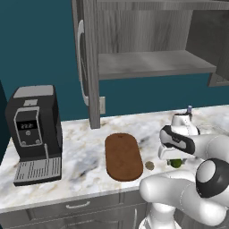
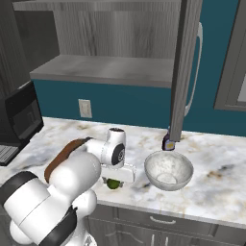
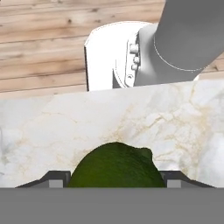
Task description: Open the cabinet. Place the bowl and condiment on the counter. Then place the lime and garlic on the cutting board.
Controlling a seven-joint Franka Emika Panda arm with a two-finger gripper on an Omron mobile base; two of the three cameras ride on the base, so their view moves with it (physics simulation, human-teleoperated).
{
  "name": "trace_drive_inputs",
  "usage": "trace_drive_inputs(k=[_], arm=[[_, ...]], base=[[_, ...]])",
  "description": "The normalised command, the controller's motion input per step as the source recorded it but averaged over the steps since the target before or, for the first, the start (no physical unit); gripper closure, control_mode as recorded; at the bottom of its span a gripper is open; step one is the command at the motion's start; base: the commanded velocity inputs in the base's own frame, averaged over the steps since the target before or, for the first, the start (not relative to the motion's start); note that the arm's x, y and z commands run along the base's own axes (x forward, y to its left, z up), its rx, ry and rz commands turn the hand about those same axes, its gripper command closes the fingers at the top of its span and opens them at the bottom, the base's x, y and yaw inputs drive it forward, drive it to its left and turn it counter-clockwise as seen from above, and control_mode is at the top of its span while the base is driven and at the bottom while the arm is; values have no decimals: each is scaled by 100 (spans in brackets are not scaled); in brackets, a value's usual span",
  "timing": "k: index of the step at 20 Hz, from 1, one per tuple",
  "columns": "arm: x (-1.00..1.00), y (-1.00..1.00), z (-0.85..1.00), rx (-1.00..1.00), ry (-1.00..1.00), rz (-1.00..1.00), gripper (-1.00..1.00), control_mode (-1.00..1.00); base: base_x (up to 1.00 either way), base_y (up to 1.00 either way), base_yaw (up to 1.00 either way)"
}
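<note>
Close against the hand camera, the lime [image 3: 116, 166] is seen between the two fingertips [image 3: 54, 178] of the gripper [image 3: 114, 180], which is clamped on it just above the counter [image 3: 52, 127]. Nearby, the garlic [image 1: 150, 165] lies just beside the cutting board [image 1: 122, 156], with the bowl [image 2: 168, 170] and condiment [image 2: 167, 142] set on the marble.

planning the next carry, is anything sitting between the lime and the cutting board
One small thing: the garlic lies on the counter between the lime and the cutting board's near corner. The claw sits around the lime, so lifting it over should clear the garlic.
</note>
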Motion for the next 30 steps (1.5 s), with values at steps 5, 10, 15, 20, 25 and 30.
trace_drive_inputs(k=[5, 10, 15, 20, 25, 30], arm=[[-8, 18, 58, 0, 1, 0, 100, -100], [0, 50, 74, 0, 6, 0, 100, -100], [9, 65, 43, 0, 1, 0, 100, -100], [47, 41, 15, 0, 0, 3, 100, -100], [66, 35, 7, 0, 0, 5, 100, -100], [52, 37, 0, 0, 0, 5, 100, -100]], base=[[0, 0, 0], [0, 0, 0], [0, 0, 0], [0, 0, 0], [0, 0, 0], [0, 0, 0]])
